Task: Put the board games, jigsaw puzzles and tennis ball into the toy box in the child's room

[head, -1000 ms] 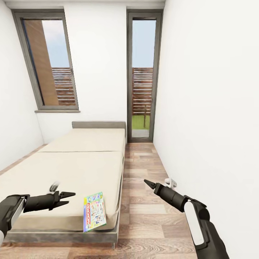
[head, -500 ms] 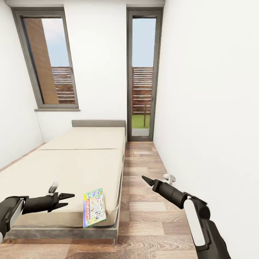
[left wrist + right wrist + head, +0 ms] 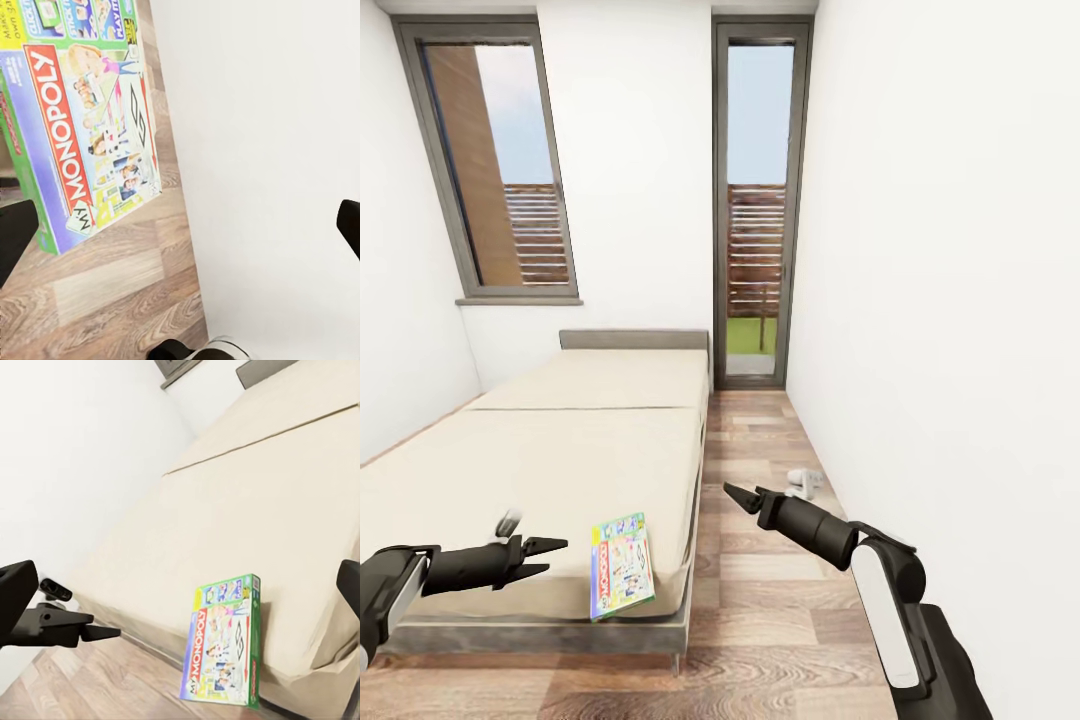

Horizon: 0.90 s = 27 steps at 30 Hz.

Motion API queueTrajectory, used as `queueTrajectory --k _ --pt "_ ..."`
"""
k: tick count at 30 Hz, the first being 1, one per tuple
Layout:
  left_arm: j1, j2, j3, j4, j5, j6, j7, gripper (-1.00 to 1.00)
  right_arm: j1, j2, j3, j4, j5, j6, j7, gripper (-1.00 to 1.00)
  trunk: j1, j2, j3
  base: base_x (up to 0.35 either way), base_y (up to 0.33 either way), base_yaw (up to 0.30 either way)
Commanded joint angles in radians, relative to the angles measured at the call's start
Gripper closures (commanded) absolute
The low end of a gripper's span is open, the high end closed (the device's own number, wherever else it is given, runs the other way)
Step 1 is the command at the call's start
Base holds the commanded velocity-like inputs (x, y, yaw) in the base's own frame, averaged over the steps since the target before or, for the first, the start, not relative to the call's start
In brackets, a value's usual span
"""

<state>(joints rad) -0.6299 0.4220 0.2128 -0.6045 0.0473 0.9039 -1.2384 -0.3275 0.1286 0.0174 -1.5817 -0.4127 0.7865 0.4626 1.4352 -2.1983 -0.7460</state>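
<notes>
Your left pincer [image 3: 550, 556] hung over the near end of the bed [image 3: 580, 450] with its fingers spread apart, holding nothing. A white-blue Monopoly board game [image 3: 621, 578] with a green edge lay flat at the bed's near corner, jutting past the mattress edge, just beside that pincer. Your right pincer [image 3: 735, 494] reached out above the wood floor [image 3: 760, 600], empty, fingers spread wide apart.
</notes>
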Motion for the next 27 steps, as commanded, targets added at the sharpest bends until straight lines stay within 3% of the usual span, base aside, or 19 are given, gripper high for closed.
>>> queueTrajectory --k 1,27 --pt "-0.001 0.0 0.0 0.0 0.003 0.009 -0.001 -1.0 -0.001 0.0 -0.001 -0.001 -0.001 0.006 0.002 -1.0 0.004 -0.008 -0.004 0.0 0.0 0.0" --pt "-0.001 -0.003 0.0 0.0 0.003 0.006 -0.002 -1.0 -0.001 -0.007 -0.004 0.003 -0.001 0.0 0.005 -1.0 0.103 -0.19 -0.086 0.0 0.0 0.0"
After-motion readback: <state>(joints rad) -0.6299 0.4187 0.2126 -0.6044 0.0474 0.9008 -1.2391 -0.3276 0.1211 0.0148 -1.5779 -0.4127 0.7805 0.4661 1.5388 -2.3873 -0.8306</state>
